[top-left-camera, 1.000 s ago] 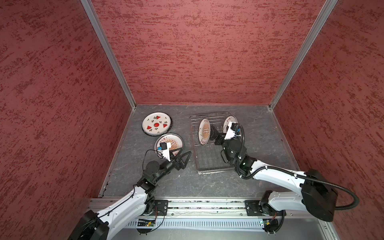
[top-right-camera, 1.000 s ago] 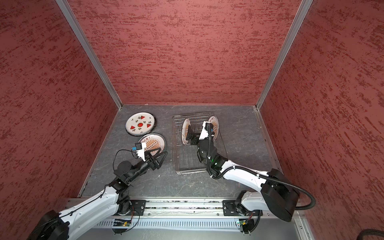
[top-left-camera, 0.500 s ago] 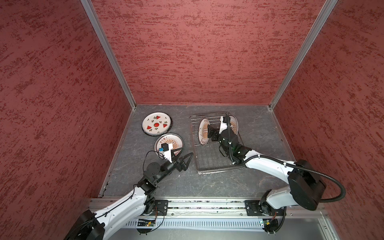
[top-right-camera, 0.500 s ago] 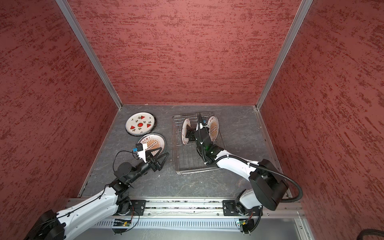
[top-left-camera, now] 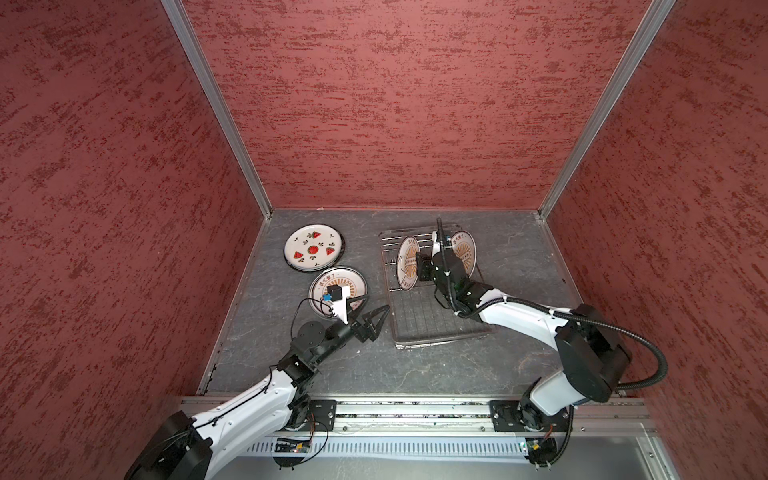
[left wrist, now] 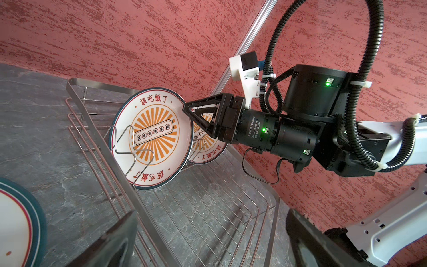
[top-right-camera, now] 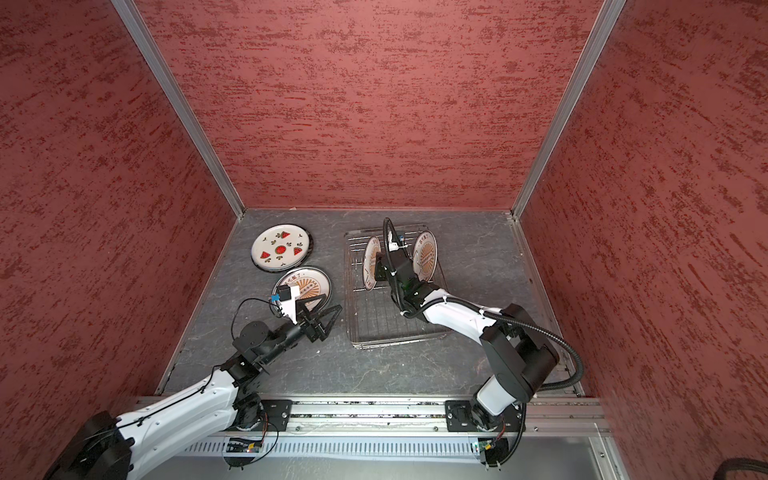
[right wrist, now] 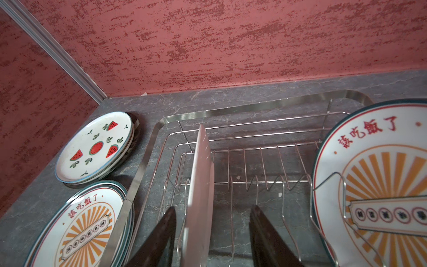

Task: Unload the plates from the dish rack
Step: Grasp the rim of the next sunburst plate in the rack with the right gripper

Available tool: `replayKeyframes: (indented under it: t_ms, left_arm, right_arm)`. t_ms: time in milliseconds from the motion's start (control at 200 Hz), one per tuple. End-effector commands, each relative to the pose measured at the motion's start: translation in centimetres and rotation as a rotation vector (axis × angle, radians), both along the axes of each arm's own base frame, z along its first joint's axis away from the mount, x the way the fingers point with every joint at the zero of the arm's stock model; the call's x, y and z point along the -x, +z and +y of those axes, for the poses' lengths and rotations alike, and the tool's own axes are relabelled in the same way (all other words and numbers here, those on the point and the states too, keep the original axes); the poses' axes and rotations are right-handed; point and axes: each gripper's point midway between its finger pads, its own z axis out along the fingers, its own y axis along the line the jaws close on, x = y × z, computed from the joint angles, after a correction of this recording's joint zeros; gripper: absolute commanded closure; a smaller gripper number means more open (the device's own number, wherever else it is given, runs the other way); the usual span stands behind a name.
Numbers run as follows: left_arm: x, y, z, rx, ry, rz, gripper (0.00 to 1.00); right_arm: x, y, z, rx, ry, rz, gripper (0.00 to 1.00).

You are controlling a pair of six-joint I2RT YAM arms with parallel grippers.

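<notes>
Steel-wire dish rack (top-left-camera: 441,328) lies on the grey table (top-left-camera: 415,365). Two orange sunburst plates stand upright in the prongs at its far end: the left rack plate (top-left-camera: 408,261) and the right rack plate (top-left-camera: 466,250).

A second ago my right gripper (top-left-camera: 422,266) hung wide open between those two plates, drawn back toward the rack's middle. Since then it has pushed on toward the rack's far end, and its jaws have narrowed about the left rack plate. From the right wrist camera that plate shows edge-on (right wrist: 199,185) with the fingers (right wrist: 159,242) astride its rim. One finger sits close against the plate and the other is still clear of it by a plain gap, so nothing is clamped yet. I can't quite tell whether the close finger is touching. Both rack plates stand in the same slots as before.

My left gripper (top-left-camera: 374,320) hangs just outside the rack's left long side, jaws spread fully and holding nothing. It has barely shifted over the second.

Outside that same side of the rack, a flat sunburst plate (top-left-camera: 355,286) tops one small stack. A watermelon plate (top-left-camera: 313,249) tops another stack off the rack's far left corner. Neither stack has changed.
</notes>
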Motion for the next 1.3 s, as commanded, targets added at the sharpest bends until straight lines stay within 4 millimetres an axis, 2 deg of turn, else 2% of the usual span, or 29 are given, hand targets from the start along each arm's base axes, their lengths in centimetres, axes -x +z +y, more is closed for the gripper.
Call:
replayKeyframes:
  t_ms: [0,70,190,576,787,1022,1293]
  left_arm:
    - [-0.3,1.3,0.0,0.006,0.015,-0.043,0.00]
    - [-0.4,1.2,-0.1,-0.001,0.016,-0.036,0.01]
    - [-0.5,1.1,0.0,0.001,0.024,-0.033,0.00]
    - [-0.8,0.8,0.3,-0.008,0.054,-0.022,0.00]
    - [-0.9,0.7,0.5,-0.011,0.063,-0.023,0.01]
    - [-1.0,0.7,0.4,-0.006,0.065,-0.018,0.01]
    - [-1.2,0.7,0.3,-0.010,0.069,-0.012,0.01]
  right_arm:
    - [-0.2,0.5,0.6,-0.015,0.022,-0.003,0.60]
    - [-0.5,-0.2,1.1,-0.007,0.031,0.020,0.61]
    - [-1.2,-1.6,1.3,0.031,0.012,0.062,0.75]
    - [-2.5,-3.1,1.0,0.119,-0.075,0.095,0.81]
    - [-2.4,-1.8,0.4,0.109,-0.097,0.053,0.94]
    - [-2.2,0.4,-0.3,0.087,-0.129,-0.015,0.95]
    - [-1.6,4.5,-1.2,0.046,-0.153,-0.130,0.96]
